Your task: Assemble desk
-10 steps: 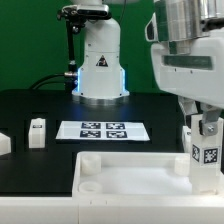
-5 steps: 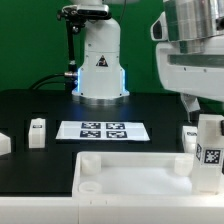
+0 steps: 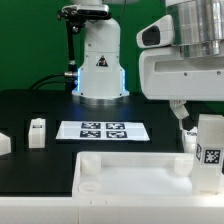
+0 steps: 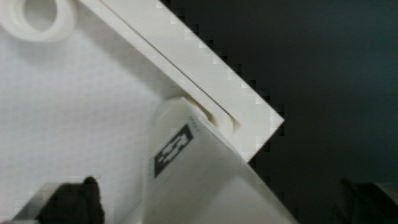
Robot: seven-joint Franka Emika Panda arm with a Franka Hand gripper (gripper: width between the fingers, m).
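The desk top (image 3: 130,176) lies flat and white at the front of the exterior view; a round socket (image 4: 39,20) shows in the wrist view. A white leg (image 3: 209,146) with a black-and-white tag stands upright on the top's corner at the exterior view's right, also seen as the leg (image 4: 199,150). My gripper (image 3: 200,112) hangs open just above it, a dark fingertip (image 4: 71,200) on each side of the leg (image 4: 365,205) with a gap to it. A loose leg (image 3: 37,131) lies on the black table at the exterior view's left.
The marker board (image 3: 103,130) lies on the black table behind the desk top. The robot base (image 3: 100,60) stands at the back. Another white part (image 3: 3,143) sits at the far left edge. The desk top's raised rim (image 4: 205,75) runs next to the leg.
The jaws have opened and let go of the upright leg. The hand has moved a little at the same height, and the leg stays standing on the desk top's corner.
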